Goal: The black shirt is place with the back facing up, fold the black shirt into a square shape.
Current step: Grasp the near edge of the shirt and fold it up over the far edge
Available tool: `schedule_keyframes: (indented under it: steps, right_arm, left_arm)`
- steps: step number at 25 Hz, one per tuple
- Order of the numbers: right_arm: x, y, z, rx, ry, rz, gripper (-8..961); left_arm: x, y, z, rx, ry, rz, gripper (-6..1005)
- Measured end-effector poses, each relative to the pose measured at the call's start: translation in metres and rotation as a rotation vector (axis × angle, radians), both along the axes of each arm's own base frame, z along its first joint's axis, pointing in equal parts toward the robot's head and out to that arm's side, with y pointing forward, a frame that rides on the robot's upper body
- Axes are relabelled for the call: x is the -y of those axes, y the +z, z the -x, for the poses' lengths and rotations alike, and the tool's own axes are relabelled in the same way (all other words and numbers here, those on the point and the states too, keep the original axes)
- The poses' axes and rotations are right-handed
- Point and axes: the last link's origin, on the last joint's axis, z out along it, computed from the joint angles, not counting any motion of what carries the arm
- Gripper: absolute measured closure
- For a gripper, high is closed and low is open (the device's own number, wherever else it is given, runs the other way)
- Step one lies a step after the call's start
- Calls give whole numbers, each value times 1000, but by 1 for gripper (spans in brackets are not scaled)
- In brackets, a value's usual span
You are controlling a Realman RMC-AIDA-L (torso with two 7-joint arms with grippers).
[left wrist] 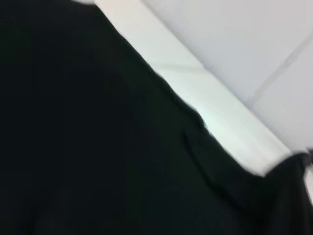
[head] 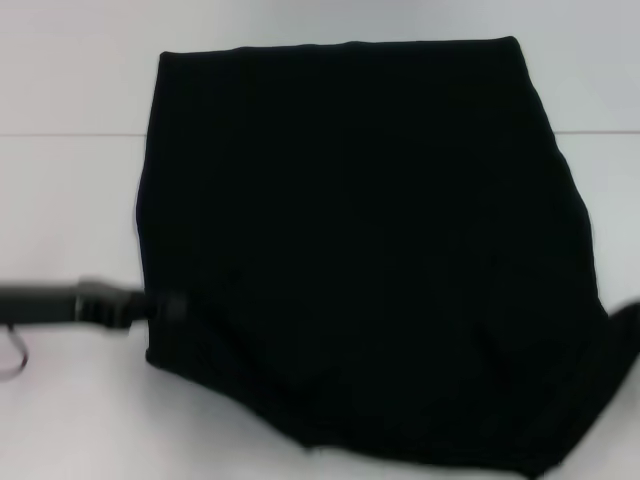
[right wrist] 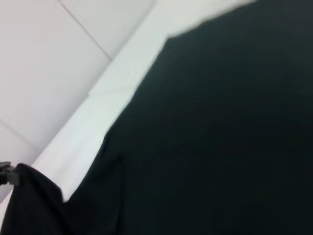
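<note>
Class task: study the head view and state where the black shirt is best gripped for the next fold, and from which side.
Probably the near corners of the black shirt, each arm from its own side: the near edge is held up off the white table, and the left gripper is already there.

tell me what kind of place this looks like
Probably a lab or test bench for cloth folding: a plain white table, the black shirt spread on it, left gripper at its edge.
</note>
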Motion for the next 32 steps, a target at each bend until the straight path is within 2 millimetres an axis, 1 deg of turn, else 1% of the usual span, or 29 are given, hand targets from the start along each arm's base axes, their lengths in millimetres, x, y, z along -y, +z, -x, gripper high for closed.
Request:
schedule_keyframes:
  steps: [2, 4, 5, 7, 11, 15, 19, 23, 26, 30, 31, 32]
  right_arm:
    - [-21, 1, 9, 14, 6, -34, 911]
    - [-42, 0, 17, 36, 2, -77, 911]
    - [-51, -2, 21, 45, 2, -92, 911]
    - [-71, -6, 27, 73, -12, -136, 911]
    - [-109, -18, 44, 117, -25, -213, 910]
    - [-142, -28, 65, 175, -36, -299, 910]
    - [-170, -29, 82, 235, -53, -393, 911]
    - [-188, -32, 96, 278, -52, -427, 911]
    - [-194, -36, 100, 308, -53, -430, 910]
    - [-194, -45, 99, 329, -71, -434, 911]
    - [-194, -48, 98, 334, -79, -435, 911]
    - [-193, -51, 97, 337, -85, -435, 911]
  left_arm:
    - [-31, 3, -9, 6, 7, -67, 986]
    - [-50, 5, -16, 11, 13, -118, 986]
    - [-63, 6, -20, 12, 20, -161, 986]
    - [-83, 8, -26, 6, 31, -241, 986]
    - [-116, 10, -32, -36, 69, -394, 986]
    - [-140, 9, -35, -100, 95, -510, 985]
    - [-157, 9, -43, -148, 88, -591, 980]
    - [-169, 6, -48, -185, 93, -636, 969]
    - [-174, 1, -50, -215, 101, -654, 960]
    - [-176, -12, -49, -257, 110, -662, 950]
    - [-176, -12, -49, -257, 110, -662, 947]
    - [-173, -23, -46, -291, 111, -663, 944]
